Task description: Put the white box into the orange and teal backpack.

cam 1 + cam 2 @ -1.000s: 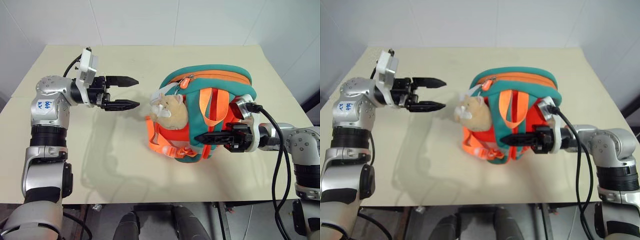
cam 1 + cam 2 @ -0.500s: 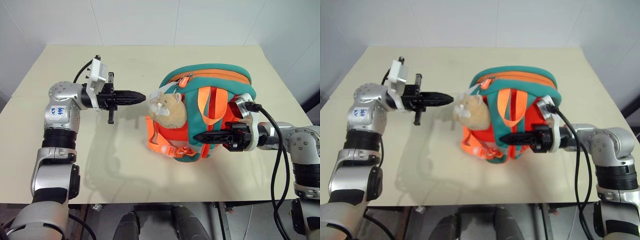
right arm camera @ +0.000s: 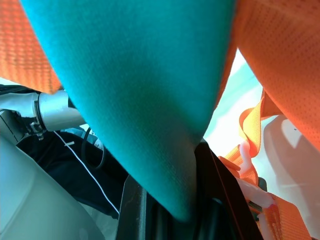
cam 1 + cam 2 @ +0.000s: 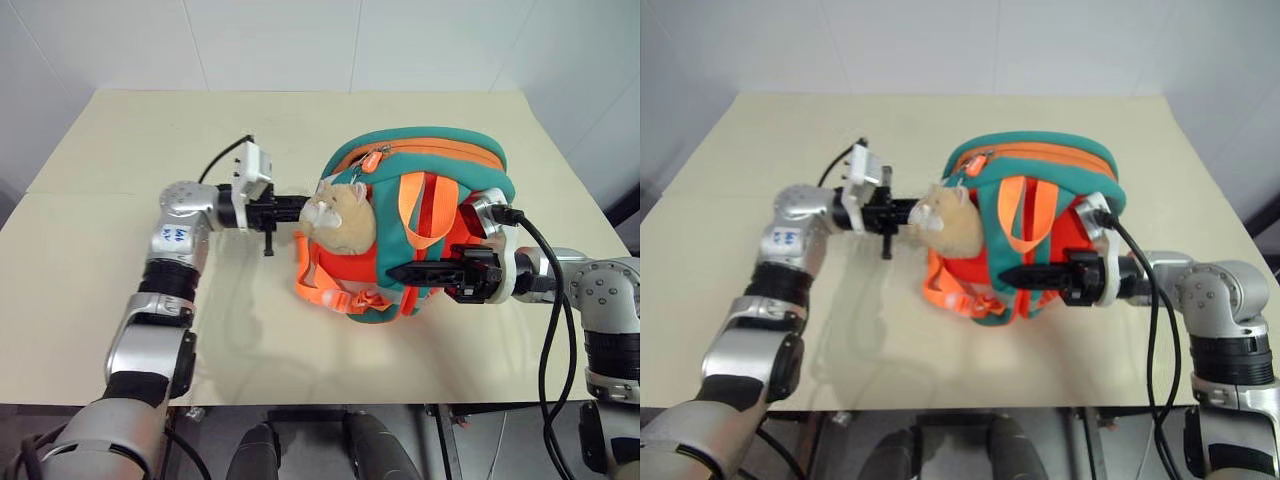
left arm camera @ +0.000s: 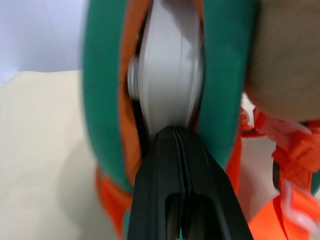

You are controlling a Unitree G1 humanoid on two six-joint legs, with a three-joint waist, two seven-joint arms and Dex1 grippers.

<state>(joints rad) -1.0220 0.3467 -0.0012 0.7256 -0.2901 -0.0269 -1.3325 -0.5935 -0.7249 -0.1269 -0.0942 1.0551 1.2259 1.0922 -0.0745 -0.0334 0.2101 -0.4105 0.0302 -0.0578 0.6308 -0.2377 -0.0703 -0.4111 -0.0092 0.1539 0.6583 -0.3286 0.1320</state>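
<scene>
The white box (image 5: 167, 80) already sits inside the orange and teal backpack (image 4: 420, 235) at frame centre, apparently wedged in its opening. Our left end effector (image 5: 175, 137), spread a second ago, has pressed together and pushed in from the left against the box. Our right end effector (image 4: 410, 273) stays pinching a teal strap (image 3: 140, 100), steadying the backpack on the tabletop (image 4: 120, 270).

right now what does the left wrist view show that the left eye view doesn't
Left wrist view alone: the white box sitting in the backpack's opening, between its teal edges, with the shut left end effector right at it.

Left eye view alone: the whole backpack standing on the table, the right end effector shut on a teal strap at its front, and the face of the plush charm.

Both: the backpack's teal and orange fabric, the orange webbing, the beige plush, the table, and the left end effector.
</scene>
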